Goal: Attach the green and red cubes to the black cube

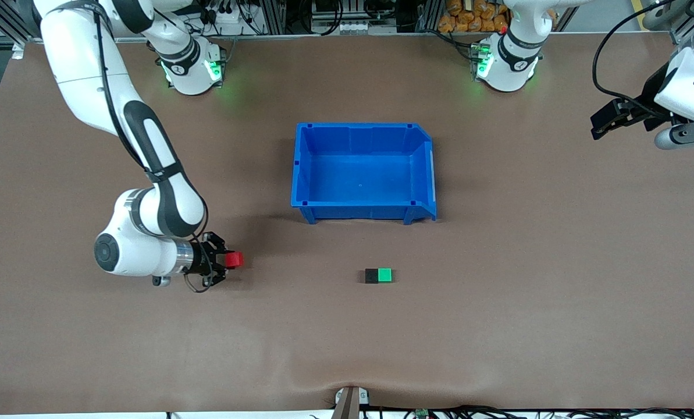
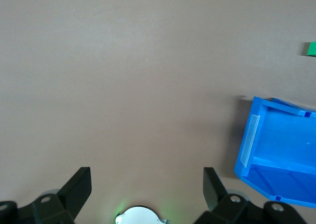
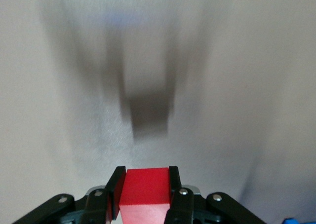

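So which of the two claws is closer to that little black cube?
The right gripper, shut on the red cube, is over the table toward the right arm's end from the black cube. The left gripper waits open, off at the left arm's end.

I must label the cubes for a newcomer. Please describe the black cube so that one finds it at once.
Start at the blue bin in the middle of the table. Nearer to the front camera than the bin lie two small cubes touching side by side. The black cube is the dark one, on the right arm's side of the green cube.
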